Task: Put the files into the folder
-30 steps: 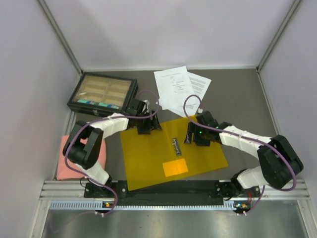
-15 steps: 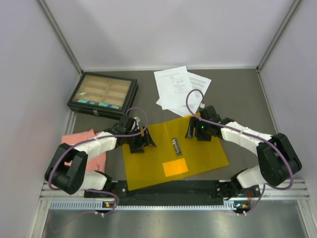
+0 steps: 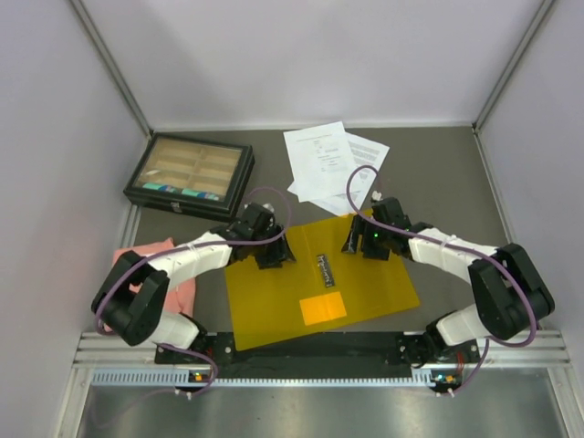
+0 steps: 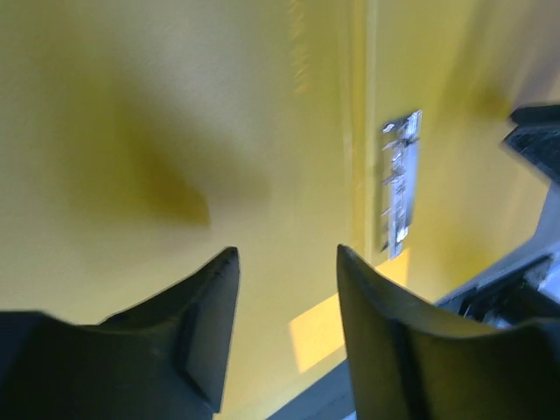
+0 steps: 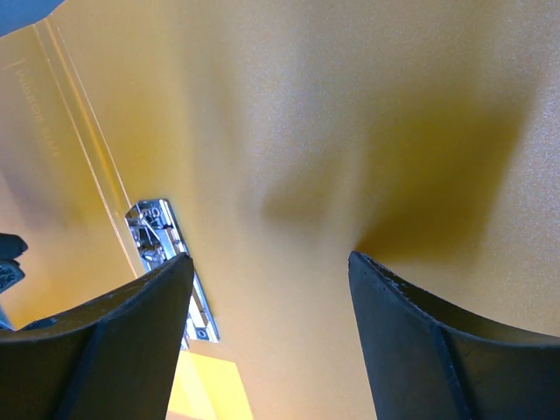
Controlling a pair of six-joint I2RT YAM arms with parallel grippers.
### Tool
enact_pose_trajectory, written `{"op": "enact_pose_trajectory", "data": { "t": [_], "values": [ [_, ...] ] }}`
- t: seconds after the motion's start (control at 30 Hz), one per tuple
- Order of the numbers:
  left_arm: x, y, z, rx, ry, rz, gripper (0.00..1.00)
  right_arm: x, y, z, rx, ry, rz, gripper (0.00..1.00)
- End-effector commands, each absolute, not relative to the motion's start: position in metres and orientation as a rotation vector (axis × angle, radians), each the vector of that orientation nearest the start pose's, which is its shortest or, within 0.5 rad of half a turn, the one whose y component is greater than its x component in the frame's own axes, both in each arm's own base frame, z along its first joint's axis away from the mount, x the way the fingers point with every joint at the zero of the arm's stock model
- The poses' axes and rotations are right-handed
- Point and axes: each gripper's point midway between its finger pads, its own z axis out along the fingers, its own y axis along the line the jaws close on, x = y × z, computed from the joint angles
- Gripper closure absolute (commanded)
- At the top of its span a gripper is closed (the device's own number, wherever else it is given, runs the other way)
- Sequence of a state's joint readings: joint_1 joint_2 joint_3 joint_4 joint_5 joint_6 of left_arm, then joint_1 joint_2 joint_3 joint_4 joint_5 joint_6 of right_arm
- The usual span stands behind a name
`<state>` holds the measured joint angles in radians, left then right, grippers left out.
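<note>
Overhead view down on table (image 3: 438,173), wrist views close above folder (image 3: 274,301), both showing metal clip (image 4: 398,188)

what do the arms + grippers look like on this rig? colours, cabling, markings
The left arm and right arm have white link shells with black joints and bases. A purple cable loops loosely along each. The left gripper and right gripper are black, with dark matte wedge-shaped fingers tapering to blunt tips. A small green light shows on the right wrist. No readable markings.

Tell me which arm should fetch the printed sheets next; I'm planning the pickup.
Right, probably. The right gripper hangs open over the folder's far right corner, close to the files; the left gripper is over its left side, farther from them.
</note>
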<state>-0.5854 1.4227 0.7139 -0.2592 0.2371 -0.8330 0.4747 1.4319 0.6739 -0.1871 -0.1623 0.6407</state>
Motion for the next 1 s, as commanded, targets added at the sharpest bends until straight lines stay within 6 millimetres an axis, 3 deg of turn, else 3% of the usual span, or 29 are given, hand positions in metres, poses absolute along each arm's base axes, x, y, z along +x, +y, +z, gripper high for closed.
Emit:
{"op": "enact_pose_trajectory", "data": {
  "t": [0.0, 0.17, 0.4, 0.5, 0.97],
  "values": [
    [0.260, -0.252, 0.075, -0.354, 2.596, -0.622, 0.50, 0.233, 0.182, 0.008, 0.165, 2.745, 0.580, 0.28],
    [0.273, -0.270, 0.065, -0.423, 2.571, -0.507, 0.54, 0.230, 0.185, 0.005, 0.158, 2.750, 0.614, 0.28],
    [0.276, -0.310, 0.057, -0.389, 2.587, -0.425, 0.63, 0.223, 0.187, 0.003, 0.136, 2.742, 0.662, 0.28],
    [0.274, -0.316, 0.045, -0.388, 2.598, -0.357, 0.68, 0.220, 0.187, 0.001, 0.128, 2.744, 0.669, 0.28],
    [0.262, -0.326, 0.032, -0.407, 2.613, -0.270, 0.82, 0.213, 0.186, -0.004, 0.095, 2.741, 0.694, 0.28]
  ]
}}
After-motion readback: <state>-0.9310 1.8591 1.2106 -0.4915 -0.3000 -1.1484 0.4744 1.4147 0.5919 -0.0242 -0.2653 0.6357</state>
